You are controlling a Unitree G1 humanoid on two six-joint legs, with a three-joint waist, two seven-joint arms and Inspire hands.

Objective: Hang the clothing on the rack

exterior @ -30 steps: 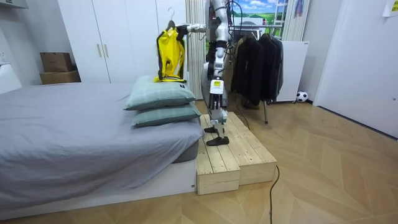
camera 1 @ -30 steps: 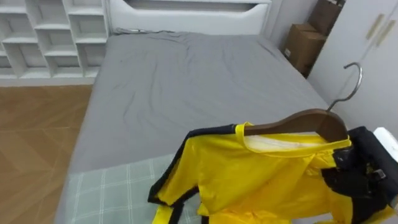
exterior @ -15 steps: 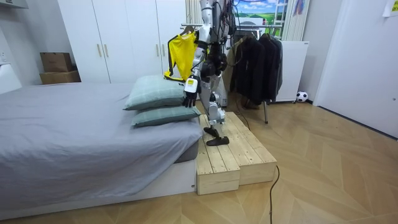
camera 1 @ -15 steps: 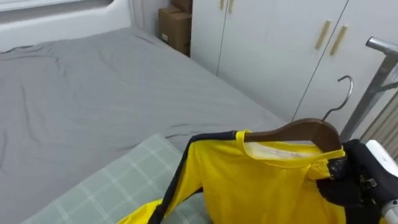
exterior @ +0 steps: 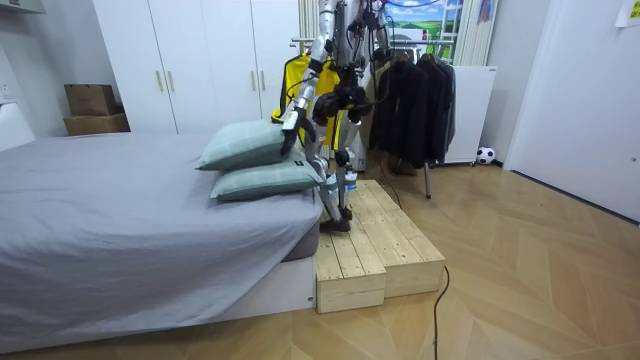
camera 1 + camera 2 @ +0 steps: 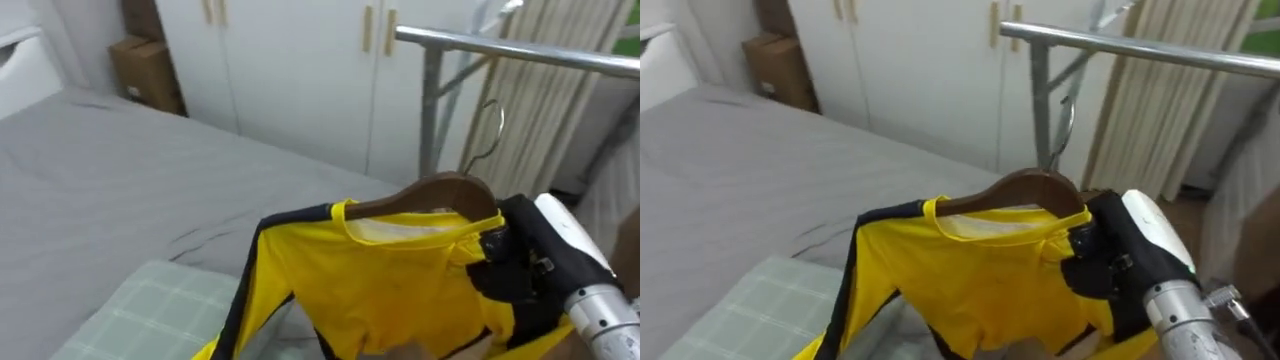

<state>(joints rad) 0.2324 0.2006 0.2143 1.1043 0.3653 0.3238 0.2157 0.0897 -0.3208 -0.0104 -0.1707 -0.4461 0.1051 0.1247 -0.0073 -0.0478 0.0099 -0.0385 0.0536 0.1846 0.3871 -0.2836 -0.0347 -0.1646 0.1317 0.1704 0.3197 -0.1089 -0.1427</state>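
The rail (image 6: 520,50) crosses the upper right, level, and the stretch seen in the eye views is bare. Its post (image 6: 430,115) and slanted brace (image 6: 457,72) stand just left of the hook (image 6: 487,125) and close that side. The hook's top sits under the rail, apart from it, with open air between. Far behind, the curtain (image 6: 545,120) and wardrobe (image 6: 300,70) bound the reach. The right hand (image 6: 505,278) grips the hanger (image 6: 430,190), and the hanger's shirt (image 6: 390,285) takes up the near space. To the left, the room over the bed (image 6: 110,180) is open. Dark coats (image 5: 410,100) crowd the rack toward the room view's right.
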